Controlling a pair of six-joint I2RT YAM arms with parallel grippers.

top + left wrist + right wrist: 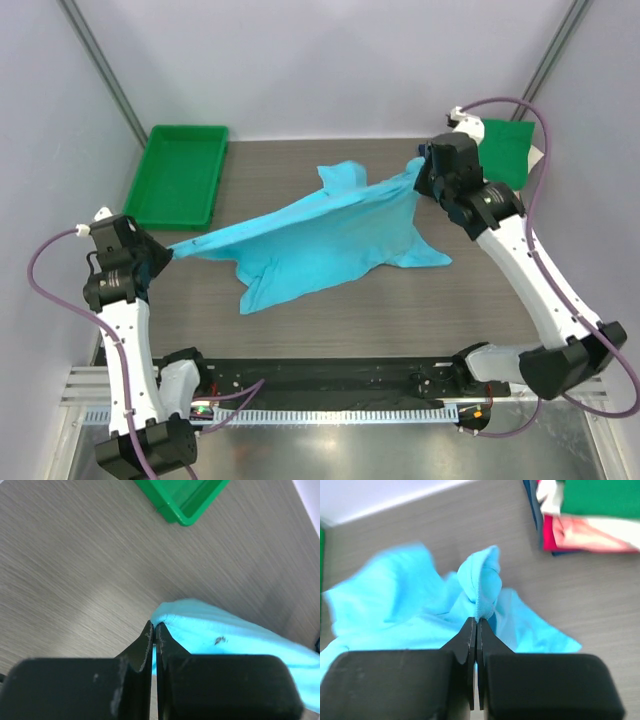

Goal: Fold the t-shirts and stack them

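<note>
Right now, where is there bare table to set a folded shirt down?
Free: the near strip of table between the turquoise t-shirt and the arm bases; the far strip beside the green tray. Crowded: the middle under the stretched shirt, and the far right corner by the folded stack.

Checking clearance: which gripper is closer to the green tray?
Left. The left gripper hangs just in front of the green tray; the right gripper is across the table.

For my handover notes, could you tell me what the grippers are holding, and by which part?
Both hold the turquoise t-shirt: the left gripper pinches its near-left edge, the right gripper a stitched hem at its far-right side.
</note>
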